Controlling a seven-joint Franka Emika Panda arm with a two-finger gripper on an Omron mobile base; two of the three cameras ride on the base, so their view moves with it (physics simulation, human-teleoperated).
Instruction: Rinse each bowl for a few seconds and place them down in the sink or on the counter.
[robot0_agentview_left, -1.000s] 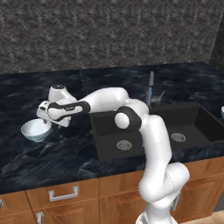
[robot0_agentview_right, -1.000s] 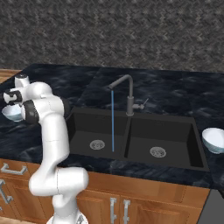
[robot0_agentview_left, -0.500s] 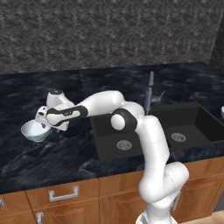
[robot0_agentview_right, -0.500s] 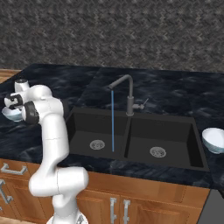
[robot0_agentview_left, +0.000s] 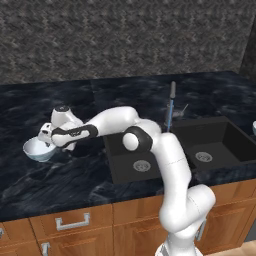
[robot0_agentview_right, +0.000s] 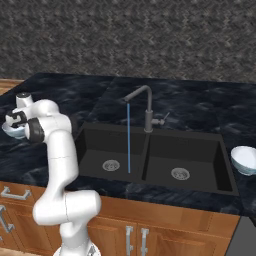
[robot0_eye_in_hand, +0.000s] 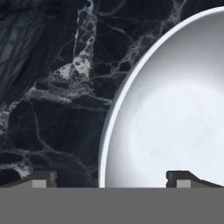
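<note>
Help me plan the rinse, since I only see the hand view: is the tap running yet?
Observer: Yes. A thin blue water stream falls from the dark grey gooseneck faucet into the left basin of the matte black double sink.
Operator: Where is the other bowl?
Observer: A second small glossy white bowl sits on the glossy black marble-look counter, right of the sink.
Operator: And the one at my hand?
Observer: That small white bowl stands on the counter left of the sink, away from the stream.

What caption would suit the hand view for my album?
Open hand straddling the rim of a glossy white round bowl on the black marble-look counter.
</note>
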